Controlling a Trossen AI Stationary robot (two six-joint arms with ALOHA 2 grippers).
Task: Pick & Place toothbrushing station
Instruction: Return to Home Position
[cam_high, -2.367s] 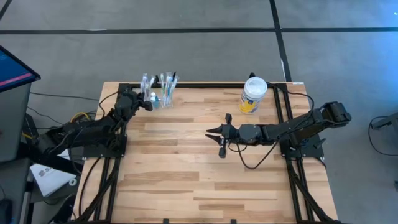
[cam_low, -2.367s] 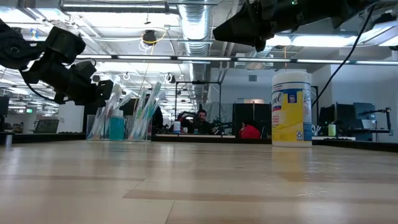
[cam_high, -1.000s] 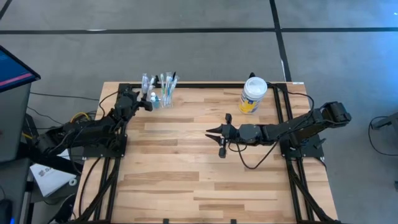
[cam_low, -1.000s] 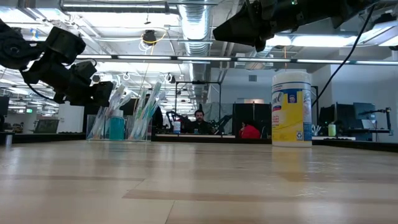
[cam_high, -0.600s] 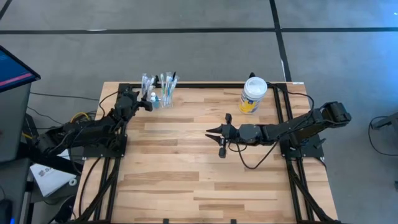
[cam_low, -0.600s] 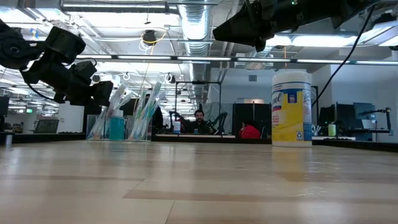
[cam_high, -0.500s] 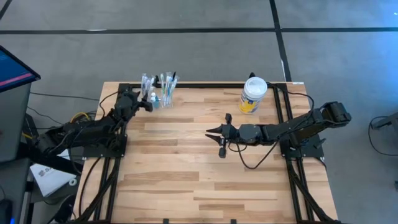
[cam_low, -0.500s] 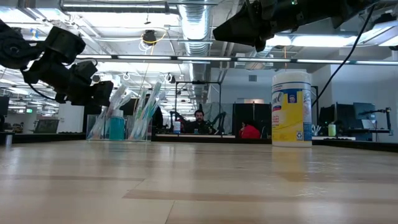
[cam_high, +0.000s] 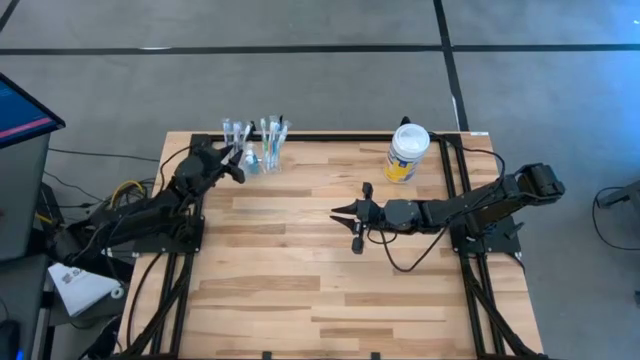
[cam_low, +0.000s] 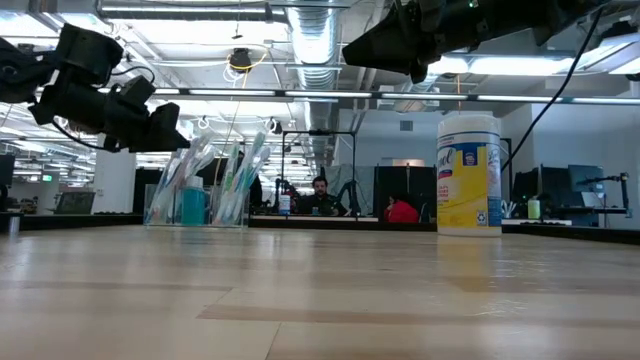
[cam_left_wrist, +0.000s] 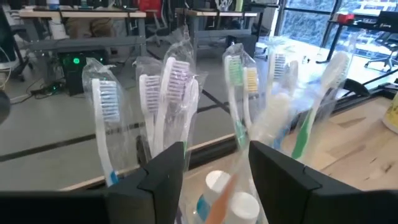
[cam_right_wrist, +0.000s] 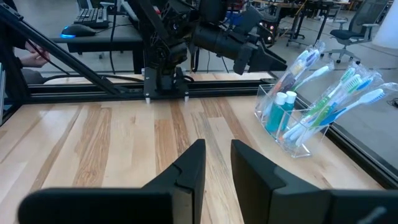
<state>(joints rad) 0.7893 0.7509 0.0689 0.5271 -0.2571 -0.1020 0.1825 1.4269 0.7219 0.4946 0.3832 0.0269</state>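
Toothbrushes (cam_right_wrist: 323, 106) and blue bottles (cam_right_wrist: 280, 115) are being held by the clear organizer (cam_right_wrist: 297, 146), left gripper (cam_left_wrist: 216, 152) gaping close by, right gripper (cam_right_wrist: 217, 144) narrowly parted mid-table.

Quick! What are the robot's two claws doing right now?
Left gripper: open, empty, by the toothbrushes.
Right gripper: slightly open, empty.

Left arm (cam_high: 150, 210): black throughout; a chain of boxy links and rounded joints.
Right arm (cam_high: 470, 205): black, same build; bulky rounded housing at the shoulder end, slimmer links toward the wrist.
Left fingers (cam_left_wrist: 168, 174): two dark matte plates, flat-faced, with hard angular edges.
Cable (cam_high: 400, 268): thin, black, a loose loop under the right arm; a similar thin black lead runs along the left arm.
Bases (cam_high: 490, 235): black mounting plates, fixed on black frame rails at the surface's sides.
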